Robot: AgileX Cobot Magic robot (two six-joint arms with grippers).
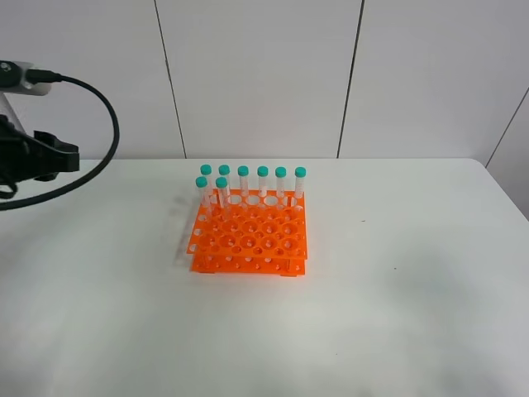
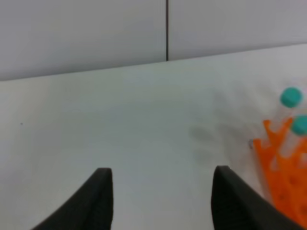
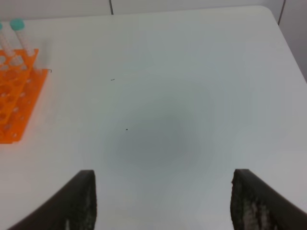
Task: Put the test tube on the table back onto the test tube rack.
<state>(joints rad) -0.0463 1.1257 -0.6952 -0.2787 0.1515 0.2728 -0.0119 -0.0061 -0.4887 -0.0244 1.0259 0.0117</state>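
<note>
The orange test tube rack (image 1: 250, 236) stands on the white table (image 1: 397, 314), left of centre. Several clear test tubes with teal caps (image 1: 262, 182) stand upright in its back rows. No test tube shows lying on the table. My left gripper (image 2: 163, 194) is open and empty above bare table, with the rack's corner (image 2: 283, 177) and two teal caps (image 2: 290, 97) off to one side. Part of the left arm (image 1: 37, 155) shows at the far left edge. My right gripper (image 3: 163, 201) is open and empty over bare table, away from the rack (image 3: 17, 105).
A black cable (image 1: 99, 157) loops from the left arm over the table's back left. A white panelled wall (image 1: 264, 74) stands behind the table. The table's rounded far right corner (image 3: 266, 12) shows in the right wrist view.
</note>
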